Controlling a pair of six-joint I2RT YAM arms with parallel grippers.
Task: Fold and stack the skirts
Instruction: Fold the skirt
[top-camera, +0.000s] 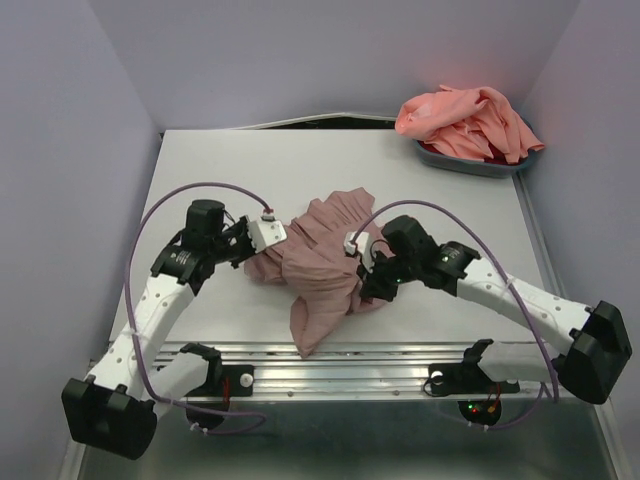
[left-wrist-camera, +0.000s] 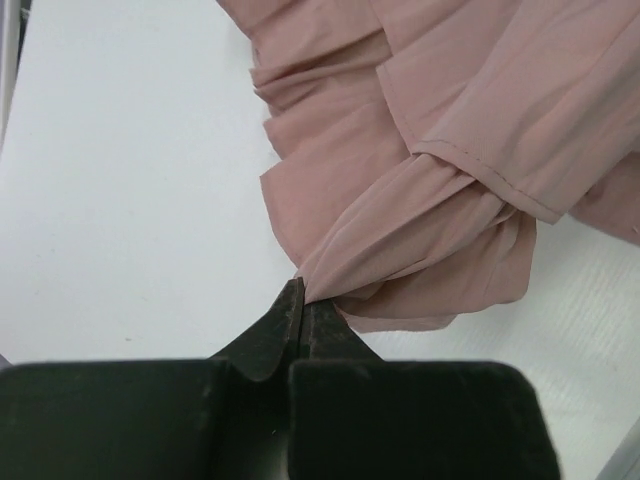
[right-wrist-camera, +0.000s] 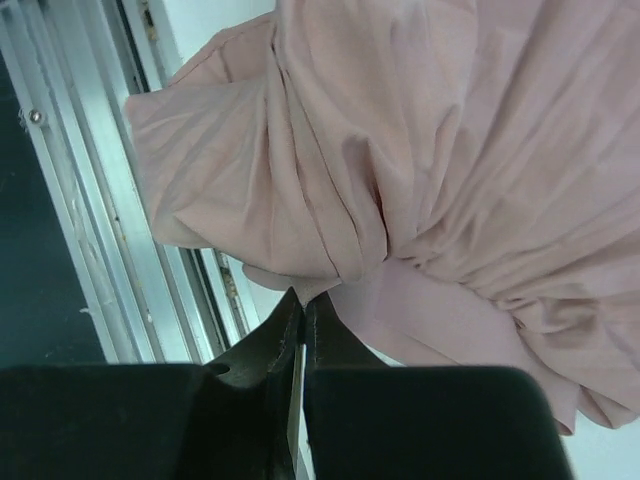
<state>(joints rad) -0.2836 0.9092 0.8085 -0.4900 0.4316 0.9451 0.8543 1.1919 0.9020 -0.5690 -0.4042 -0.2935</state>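
Hands are both pressed shut, each pinching cloth: left hand (left-wrist-camera: 302, 298) has a fold at the left edge of the mauve skirt (top-camera: 318, 262), right hand (right-wrist-camera: 300, 303) has a fold at its right edge. Skirt sits bunched between the two hands, mid-table, so neither arm is nearer; both are on it. Long axis runs roughly far-to-near, slightly diagonal, with a narrow tail reaching the near edge and lying over the metal rail (top-camera: 330, 352). My read: next move is pulling the two pinches apart sideways, across that axis, to spread it flat; the tail may drag on the rail. Table (top-camera: 250, 170) is plain white and smooth, with open surface showing to the left and on the far side, so there looks to be room to spread. Coral skirt (top-camera: 465, 120) is heaped in the grey bin (top-camera: 480, 165) at the far right corner, well apart from both hands.
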